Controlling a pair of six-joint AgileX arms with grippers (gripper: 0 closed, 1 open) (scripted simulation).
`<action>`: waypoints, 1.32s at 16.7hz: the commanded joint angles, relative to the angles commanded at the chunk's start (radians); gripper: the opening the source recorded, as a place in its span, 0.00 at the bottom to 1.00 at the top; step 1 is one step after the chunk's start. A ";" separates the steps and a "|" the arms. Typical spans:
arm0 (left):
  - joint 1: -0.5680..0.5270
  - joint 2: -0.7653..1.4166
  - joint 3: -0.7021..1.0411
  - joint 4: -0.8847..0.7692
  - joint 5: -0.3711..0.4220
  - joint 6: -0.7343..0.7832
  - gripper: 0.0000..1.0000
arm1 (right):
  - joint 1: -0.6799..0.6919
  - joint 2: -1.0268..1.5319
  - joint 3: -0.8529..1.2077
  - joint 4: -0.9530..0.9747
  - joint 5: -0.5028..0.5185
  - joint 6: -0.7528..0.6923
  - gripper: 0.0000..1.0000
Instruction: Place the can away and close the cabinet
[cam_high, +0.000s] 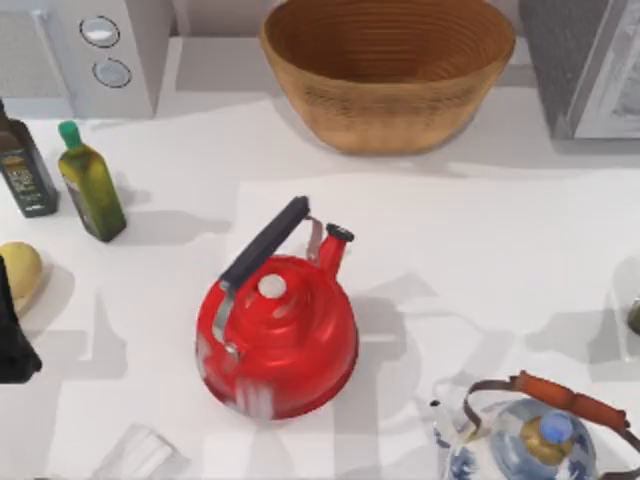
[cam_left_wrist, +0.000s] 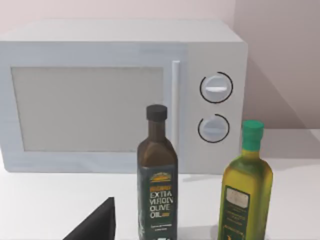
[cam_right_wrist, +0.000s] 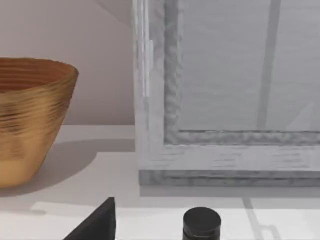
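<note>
The small yellow object is a fruit at the table's far left edge, partly cut off by the top view's border. Just in front of it, a black part of my left gripper (cam_high: 12, 345) sits at the same edge, apart from the fruit; that gripper (cam_left_wrist: 95, 225) also shows in the left wrist view. The grey cabinet (cam_high: 590, 60) stands at the back right, and its framed front (cam_right_wrist: 225, 100) faces the right wrist camera. The door is closed. My right gripper (cam_right_wrist: 95, 225) hangs low in front of the cabinet.
A red kettle (cam_high: 280, 335) stands mid-table, a blue-and-white kettle (cam_high: 530, 440) at the front right. A wicker basket (cam_high: 390, 70) is at the back, a microwave (cam_high: 90, 50) back left. A dark oil bottle (cam_left_wrist: 157, 175) and a green one (cam_left_wrist: 246, 185) stand near it. A black-capped bottle (cam_right_wrist: 201, 222) stands before the cabinet.
</note>
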 joint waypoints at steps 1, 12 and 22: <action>0.000 0.000 0.000 0.000 0.000 0.000 1.00 | 0.003 0.004 0.001 -0.002 0.000 0.000 1.00; 0.000 0.000 0.000 0.000 0.000 0.000 1.00 | -0.380 0.528 0.225 0.491 -0.422 -0.014 1.00; 0.000 0.000 0.000 0.000 0.000 0.000 1.00 | -0.921 1.358 0.390 1.127 -0.911 0.008 1.00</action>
